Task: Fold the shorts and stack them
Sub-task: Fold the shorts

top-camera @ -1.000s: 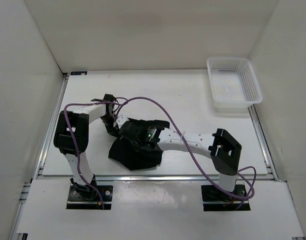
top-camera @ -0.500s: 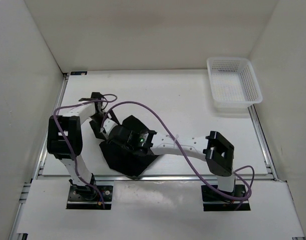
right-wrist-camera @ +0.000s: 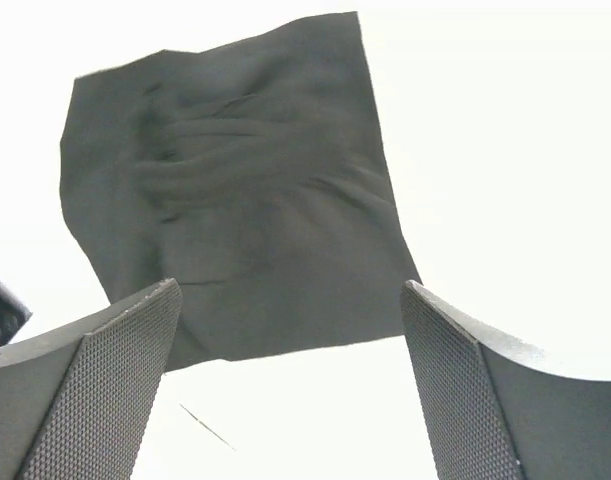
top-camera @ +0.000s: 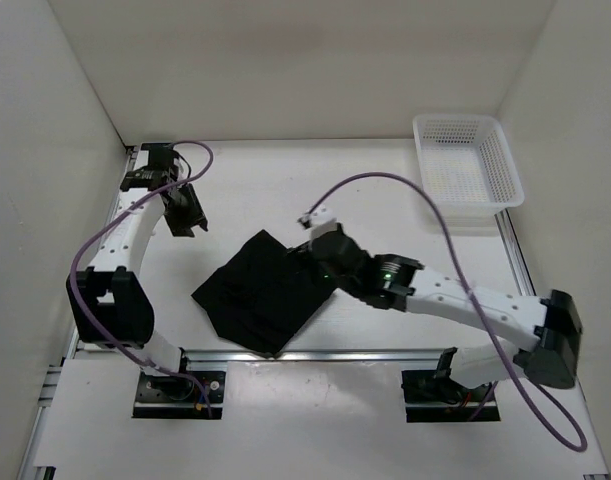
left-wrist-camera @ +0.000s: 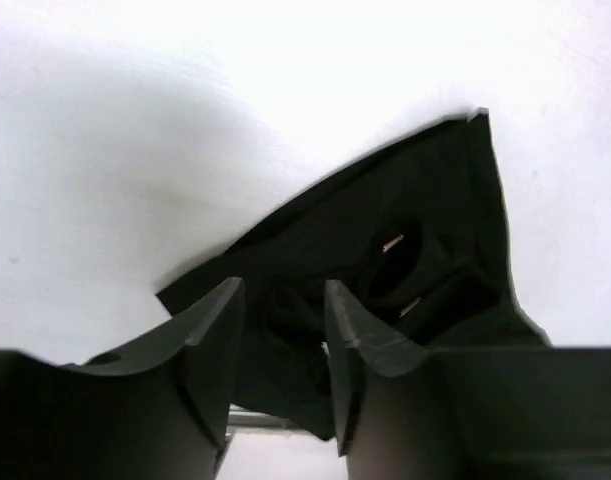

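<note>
The shorts [top-camera: 263, 295] lie folded into a compact black, roughly four-sided bundle on the white desk [top-camera: 385, 190]. They sit left of centre and close to the near edge, turned so that one corner points toward the arm bases. In the right wrist view the fabric lies flat, with soft creases across its upper half. The right end effector [right-wrist-camera: 290, 385] is at the bundle's far-right edge. Its fingers [right-wrist-camera: 113, 385] are spread wide and nothing is between them, so the shorts show in the gap. The left end effector [top-camera: 188, 215] is well apart from the shorts, toward the far-left corner of the desk. In its wrist view the two dark fingers [left-wrist-camera: 210, 350] stand partly apart with a clear gap and grip nothing. A white mesh basket [top-camera: 467, 165] sits at the far-right corner, well away from the shorts.
</note>
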Controlling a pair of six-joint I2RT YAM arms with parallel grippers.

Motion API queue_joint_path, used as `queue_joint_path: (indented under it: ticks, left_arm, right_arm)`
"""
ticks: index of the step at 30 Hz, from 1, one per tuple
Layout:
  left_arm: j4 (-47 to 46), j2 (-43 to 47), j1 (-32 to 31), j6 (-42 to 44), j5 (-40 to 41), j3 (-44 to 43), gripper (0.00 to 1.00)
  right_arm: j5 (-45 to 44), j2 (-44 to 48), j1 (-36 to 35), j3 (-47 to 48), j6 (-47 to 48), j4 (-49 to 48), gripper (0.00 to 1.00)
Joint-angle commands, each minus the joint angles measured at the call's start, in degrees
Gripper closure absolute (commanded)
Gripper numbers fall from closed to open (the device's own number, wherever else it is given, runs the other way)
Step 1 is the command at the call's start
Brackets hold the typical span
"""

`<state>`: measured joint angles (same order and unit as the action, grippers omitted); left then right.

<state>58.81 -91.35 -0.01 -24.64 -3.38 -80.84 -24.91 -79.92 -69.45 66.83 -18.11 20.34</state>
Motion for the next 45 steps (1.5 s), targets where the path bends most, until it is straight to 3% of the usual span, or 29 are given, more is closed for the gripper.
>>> queue_joint_path:
  ticks: [1,3,5,7,9,11,15,19,24,28,30,31,33,35,37,38,40,42,45]
  left_arm:
    - [3.06,3.63,-2.45,3.11,1.01,2.6,0.53]
    - [2.55,6.18,-4.81,3.11,-0.66,7.41,0.57]
    - [1.67,8.28,-6.48,1.89,-1.71,11.12,0.51]
    - [0.18,11.01,-8.51,-0.48,-3.55,16.13,0.37]
    - [0.86,11.55,-10.88,-2.07,-3.4,16.15,0.13]
    - [0.87,11.55,-13.26,-4.7,-3.39,16.15,0.07]
    - [-1.31,10.68,-15.54,-7.25,-3.39,19.13,0.06]
    - [-2.47,6.81,-21.32,-6.56,-4.09,20.37,0.0]
    - [-3.26,1.97,-27.23,-7.08,-1.81,18.52,0.0]
    - [-5.98,-3.73,-27.85,-7.08,-2.42,17.91,0.0]
    - [-5.98,-4.27,-27.85,-7.61,-3.04,16.86,0.13]
    - [-5.98,-4.27,-28.46,-7.61,-3.04,16.85,0.4]
    - [-5.98,-3.75,-28.47,-8.23,-3.04,15.72,0.68]
    - [-5.2,-2.87,-28.47,-8.75,-3.04,15.01,0.9]
    - [-4.67,-1.29,-28.47,-8.75,-3.04,14.3,0.9]
    - [-3.19,0.37,-28.47,-9.28,-2.34,13.52,0.9]
    - [-2.12,3.35,-28.47,-9.98,-1.81,12.63,0.9]
    - [-1.41,5.12,-29.08,-10.59,-1.03,10.71,0.9]
    - [-0.19,6.45,-29.08,-11.82,1.17,7.38,0.9]
  right_arm:
    - [0.56,7.64,4.74,-7.92,-12.63,2.68,0.08]
    - [3.18,10.39,6.6,-13.27,-17.63,3.22,0.12]
    - [5.56,13.38,9.59,-15.84,-20.2,3.92,0.12]
    - [8.81,14.79,13.52,-18.21,-22.75,3.92,0.09]
    - [14.43,14.79,15.74,-18.75,-22.76,3.05,0.07]
    - [17.42,14.27,18.29,-19.37,-23.38,1.99,0.05]
    - [20.24,9.89,19.0,-16.03,-21.27,1.46,0.03]
    - [21.9,6.45,21.19,-14.53,-22.67,3.66,0.01]
    - [39.12,5.04,28.66,-23.04,-28.2,-9.94,0.01]
    - [43.45,2.15,28.67,-24.9,-32.16,-17.52,0.01]
    - [43.45,-0.93,26.48,-24.03,-32.69,-18.84,0.01]
    - [42.23,-2.94,25.43,-24.02,-32.69,-18.84,0.01]
    - [40.83,-4.62,25.42,-24.02,-33.39,-20.59,0.07]
    - [38.45,-7.0,25.42,-23.5,-33.4,-21.48,0.17]
    - [35.81,-8.32,26.11,-22.97,-32.87,-20.87,0.42]
    - [34.76,-9.02,26.12,-21.66,-32.87,-20.08,0.65]
    - [32.47,-9.03,27.87,-20.08,-30.34,-17.18,0.85]
    - [31.33,-9.03,28.93,-16.92,-28.66,-14.12,1.0]
    - [30.53,-10.6,32.17,-11.75,-24.97,-11.12,1.0]
